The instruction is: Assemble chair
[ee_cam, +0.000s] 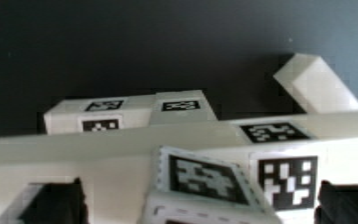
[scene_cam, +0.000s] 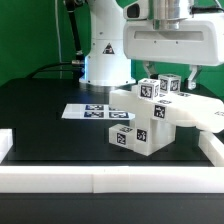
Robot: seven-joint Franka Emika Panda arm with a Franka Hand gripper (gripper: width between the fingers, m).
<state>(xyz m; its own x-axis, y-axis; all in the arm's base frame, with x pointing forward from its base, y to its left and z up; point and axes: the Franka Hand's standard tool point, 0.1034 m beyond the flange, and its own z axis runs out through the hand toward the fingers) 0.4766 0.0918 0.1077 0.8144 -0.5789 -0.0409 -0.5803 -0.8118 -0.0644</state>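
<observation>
The chair is a cluster of chunky white tagged parts (scene_cam: pixel 150 118) at the middle right of the black table. In the exterior view a flat white part (scene_cam: pixel 200 113) reaches towards the right. Two tagged blocks (scene_cam: pixel 158 88) stand on top of the cluster. My gripper (scene_cam: pixel 163 72) hangs straight above them. In the wrist view my gripper (ee_cam: pixel 202 205) is open. Its dark fingers (ee_cam: pixel 51 205) stand on either side of a tilted tagged block (ee_cam: pixel 220 180), with a gap showing on both sides. Beyond it lie a broad white slab (ee_cam: pixel 87 155), a pair of tagged blocks (ee_cam: pixel 131 112) and a white bar (ee_cam: pixel 318 85).
The marker board (scene_cam: pixel 92 112) lies flat on the table at the exterior view's left of the chair parts. Low white border rails (scene_cam: pixel 100 180) run along the front and both sides. The robot's white base (scene_cam: pixel 105 60) stands behind.
</observation>
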